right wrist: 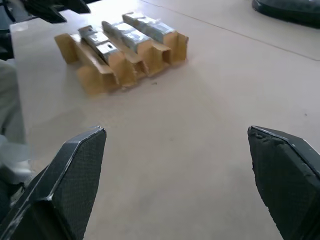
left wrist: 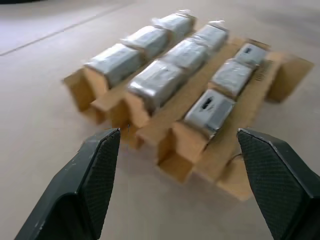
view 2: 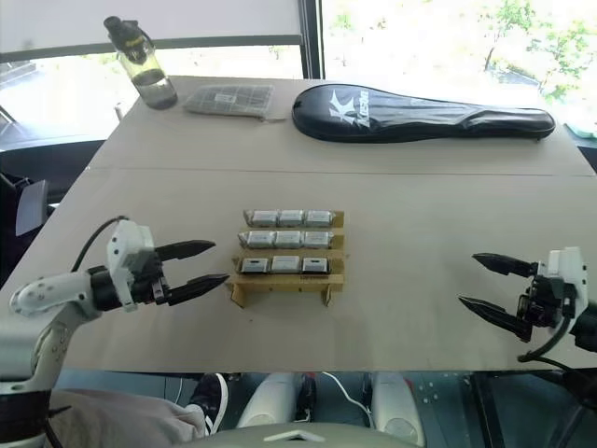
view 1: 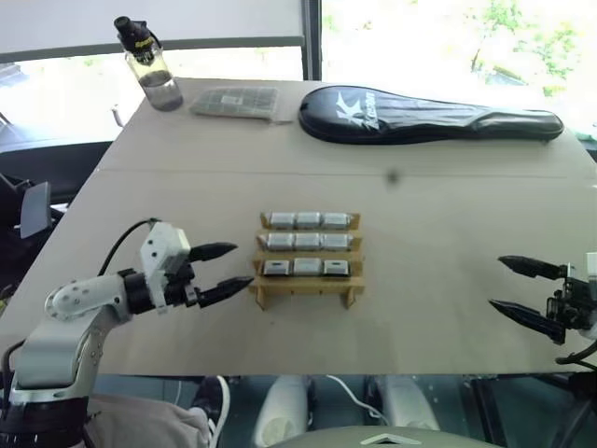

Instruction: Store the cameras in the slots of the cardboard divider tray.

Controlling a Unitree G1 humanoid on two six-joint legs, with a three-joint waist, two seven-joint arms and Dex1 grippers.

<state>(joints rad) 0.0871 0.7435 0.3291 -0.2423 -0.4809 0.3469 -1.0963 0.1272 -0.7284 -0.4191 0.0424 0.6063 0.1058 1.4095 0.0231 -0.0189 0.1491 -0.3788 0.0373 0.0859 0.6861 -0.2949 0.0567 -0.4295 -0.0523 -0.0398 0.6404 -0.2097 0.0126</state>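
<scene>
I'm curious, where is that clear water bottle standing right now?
In the left eye view, the water bottle stands upright at the table's far left corner, just left of the flat grey packet.

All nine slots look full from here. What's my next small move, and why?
Probably none on the cameras: just draw both hands back. The tray holds three rows of three cameras, none lies loose on the table, and the left hand and right hand are open and empty.

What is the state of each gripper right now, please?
Left gripper: open, holding nothing, beside the cardboard divider tray.
Right gripper: open, holding nothing, over bare table.
</scene>
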